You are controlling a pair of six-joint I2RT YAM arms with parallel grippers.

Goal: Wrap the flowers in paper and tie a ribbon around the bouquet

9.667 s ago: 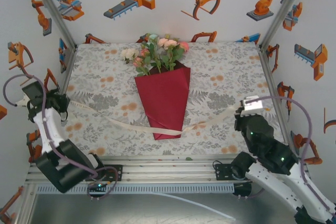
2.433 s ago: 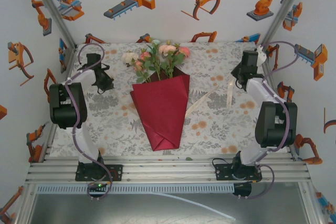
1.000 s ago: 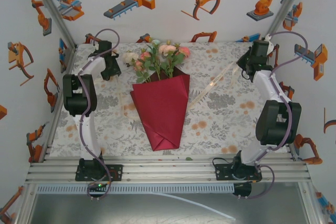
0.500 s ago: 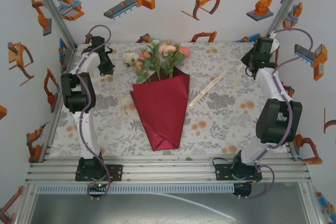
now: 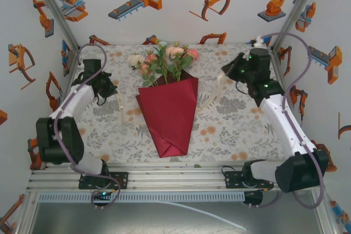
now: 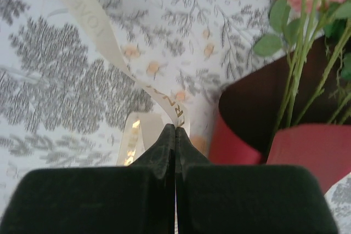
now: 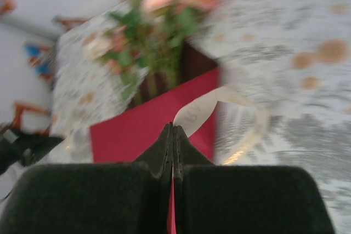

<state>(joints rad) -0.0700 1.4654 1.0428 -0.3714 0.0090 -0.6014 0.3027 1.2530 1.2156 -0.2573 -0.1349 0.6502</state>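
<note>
Centred on the surface [image 5: 236,124], paper [image 5: 167,113] is seen folded in a cone round the flowers [image 5: 164,58], blooms at 12 o'clock. Ribbon [image 6: 109,56] is clamped by left gripper [image 6: 175,130] at 9 and right gripper [image 7: 173,127] at 2 o'clock; tying is judged not yet done.

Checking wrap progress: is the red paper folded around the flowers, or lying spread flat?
Folded. The paper forms a cone with overlapping flaps, and the flowers poke out of its open top.

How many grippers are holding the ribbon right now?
2. The left gripper is shut on the ribbon left of the bouquet; the right gripper is shut on it right of the bouquet.
</note>
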